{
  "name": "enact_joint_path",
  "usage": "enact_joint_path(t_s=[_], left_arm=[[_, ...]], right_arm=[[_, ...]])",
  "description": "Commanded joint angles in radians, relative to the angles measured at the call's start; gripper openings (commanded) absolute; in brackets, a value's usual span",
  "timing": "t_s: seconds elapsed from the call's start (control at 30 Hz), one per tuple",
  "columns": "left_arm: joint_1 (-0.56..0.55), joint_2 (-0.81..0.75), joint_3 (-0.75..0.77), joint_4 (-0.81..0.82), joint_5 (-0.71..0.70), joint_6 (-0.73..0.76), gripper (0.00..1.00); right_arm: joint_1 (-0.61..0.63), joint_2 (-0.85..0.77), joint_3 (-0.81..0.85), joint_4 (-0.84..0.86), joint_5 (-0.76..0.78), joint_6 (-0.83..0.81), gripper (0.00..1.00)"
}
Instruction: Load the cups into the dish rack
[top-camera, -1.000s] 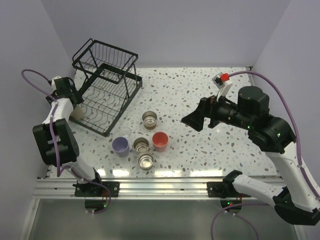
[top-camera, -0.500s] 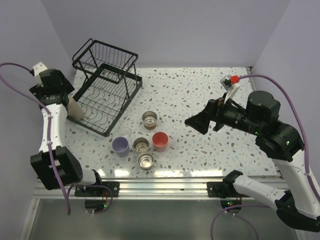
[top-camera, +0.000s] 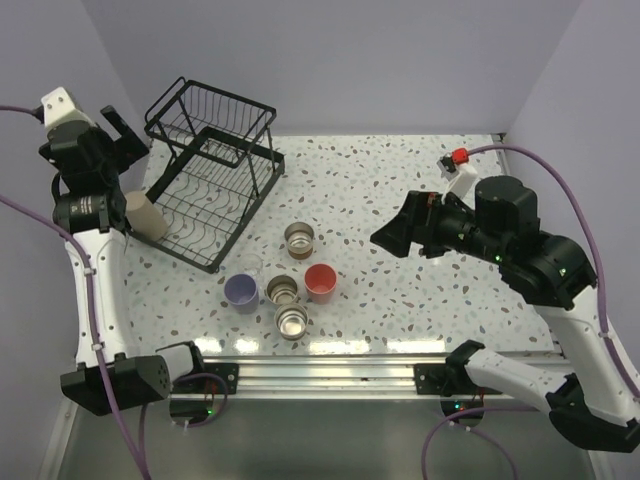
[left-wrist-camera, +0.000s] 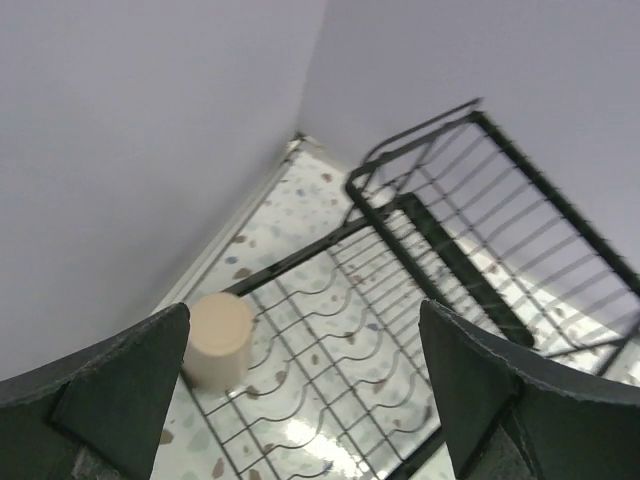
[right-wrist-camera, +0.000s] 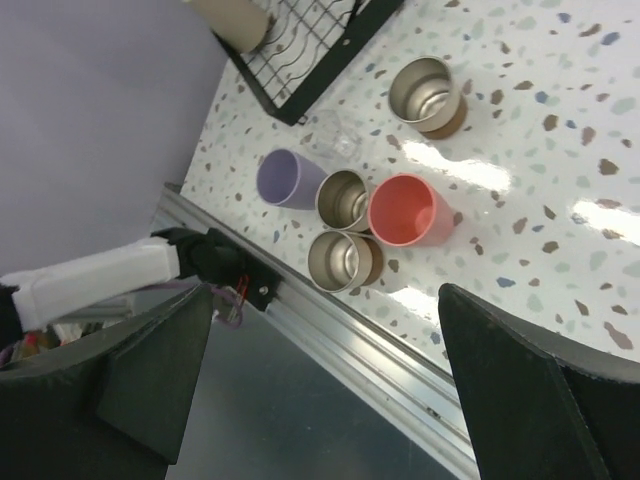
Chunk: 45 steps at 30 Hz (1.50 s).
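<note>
The black wire dish rack (top-camera: 215, 165) stands at the far left. The tan cup (top-camera: 146, 217) sits upside down at the left corner of its lower slotted tray (left-wrist-camera: 330, 330); it also shows in the left wrist view (left-wrist-camera: 218, 340). My left gripper (top-camera: 122, 133) is open and empty, raised above and behind that cup. On the table lie three steel cups (top-camera: 299, 238) (top-camera: 283, 291) (top-camera: 293, 322), a red-pink cup (top-camera: 320, 281), a lavender cup (top-camera: 241, 291) and a clear glass cup (top-camera: 250, 265). My right gripper (top-camera: 388, 236) is open and empty, held high to the right of the cups.
The rack's upper basket (top-camera: 210, 115) rises at the back. Walls close in at the left, the back and the right. The metal rail (top-camera: 320, 378) runs along the near edge. In the right wrist view the cups cluster (right-wrist-camera: 344, 198) near that rail (right-wrist-camera: 400, 370).
My left arm has risen and pulled back from the rack's left corner, open; the tan cup stays on the tray. My right arm has shifted slightly.
</note>
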Motion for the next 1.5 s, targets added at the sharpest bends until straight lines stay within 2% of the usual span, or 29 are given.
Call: enact_joint_path(t_s=[0.0, 0.07, 0.1, 0.2, 0.27, 0.43, 0.57, 0.63, 0.73, 0.83, 1.03, 1.13, 1.33, 1.47], left_arm=[[-0.028, -0.017, 0.109, -0.029, 0.173, 0.010, 1.00], [-0.032, -0.071, 0.039, 0.047, 0.271, -0.047, 1.00], [-0.026, -0.095, 0.001, 0.096, 0.343, -0.137, 1.00], [-0.023, -0.213, -0.197, 0.374, 0.475, -0.278, 1.00], [-0.022, -0.269, -0.301, 0.432, 0.517, -0.367, 1.00], [-0.025, -0.255, -0.334, 0.278, 0.594, -0.406, 0.99], [-0.043, -0.301, -0.392, 0.181, 0.683, -0.368, 0.99], [-0.124, -0.318, -0.406, 0.130, 0.686, -0.355, 0.99], [-0.300, -0.353, -0.409, 0.054, 0.554, -0.322, 0.98], [-0.388, -0.364, -0.411, -0.035, 0.485, -0.309, 0.95], [-0.439, -0.393, -0.473, -0.069, 0.548, -0.302, 0.93], [-0.474, -0.402, -0.516, -0.089, 0.582, -0.295, 0.93], [-0.536, -0.441, -0.591, -0.129, 0.516, -0.317, 0.91], [-0.537, -0.468, -0.622, -0.129, 0.505, -0.331, 0.90]], right_arm=[[-0.003, -0.044, -0.004, -0.045, 0.161, 0.024, 0.98], [-0.005, -0.035, 0.002, -0.085, 0.200, -0.012, 0.98], [-0.003, -0.015, 0.012, -0.129, 0.198, -0.022, 0.98], [-0.006, 0.023, 0.002, -0.197, 0.168, -0.041, 0.98], [-0.005, 0.026, -0.049, -0.197, 0.122, -0.045, 0.98], [-0.005, 0.077, -0.136, -0.190, 0.031, -0.044, 0.98], [-0.003, 0.127, -0.184, -0.147, -0.037, -0.050, 0.97], [0.005, 0.160, -0.195, -0.147, -0.044, -0.061, 0.95], [0.026, 0.220, -0.204, -0.118, -0.058, -0.068, 0.90], [0.073, 0.292, -0.195, -0.076, -0.038, -0.061, 0.88], [0.179, 0.447, -0.144, -0.033, 0.034, -0.027, 0.85], [0.198, 0.486, -0.147, 0.000, 0.054, -0.007, 0.85], [0.219, 0.565, -0.139, 0.073, 0.112, 0.008, 0.83], [0.221, 0.646, -0.112, 0.091, 0.180, 0.014, 0.75]])
